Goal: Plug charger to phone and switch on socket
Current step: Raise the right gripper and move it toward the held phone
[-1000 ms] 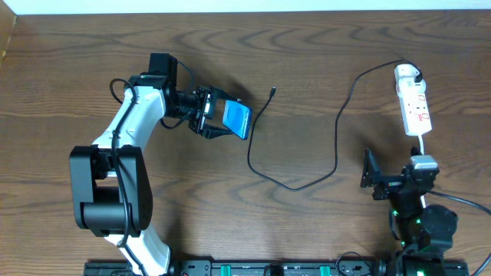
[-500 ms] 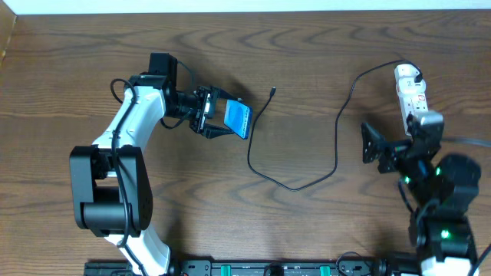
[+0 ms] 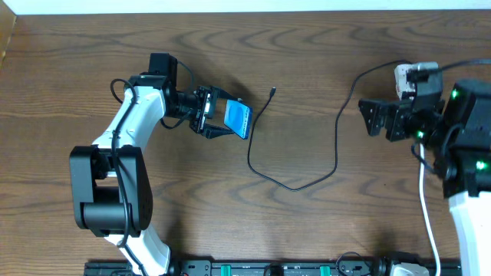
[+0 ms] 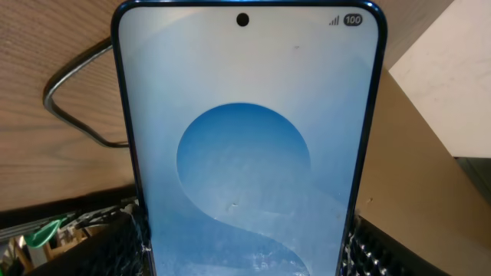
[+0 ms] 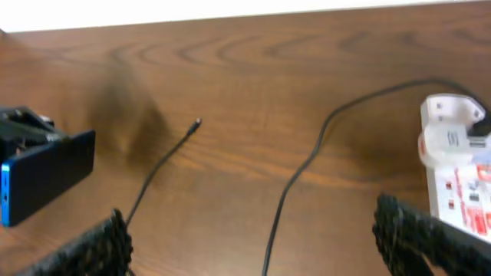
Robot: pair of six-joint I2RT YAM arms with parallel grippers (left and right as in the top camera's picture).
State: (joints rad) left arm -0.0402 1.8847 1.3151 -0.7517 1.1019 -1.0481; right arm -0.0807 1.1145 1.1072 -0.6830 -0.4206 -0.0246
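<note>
My left gripper (image 3: 219, 114) is shut on the phone (image 3: 239, 119) and holds it on edge left of the table's middle. The phone's lit blue screen fills the left wrist view (image 4: 245, 146). The charger's thin black cable (image 3: 335, 146) loops over the table; its plug tip (image 3: 274, 90) lies free just right of the phone. The cable's far end reaches the white adapter (image 3: 404, 73) on the socket (image 5: 454, 172). My right gripper (image 3: 381, 119) is open and empty, hovering just left of the socket. In the right wrist view the cable (image 5: 295, 180) runs between its fingers (image 5: 261, 249).
The right arm covers most of the socket in the overhead view. A white cable (image 3: 426, 222) trails from under it toward the front edge. The phone also shows at the left of the right wrist view (image 5: 46, 176). The table's far edge (image 3: 245, 11) meets a white wall.
My right arm has swung from the front right corner toward the far side and now sits over the socket. The left arm and phone have not moved.
</note>
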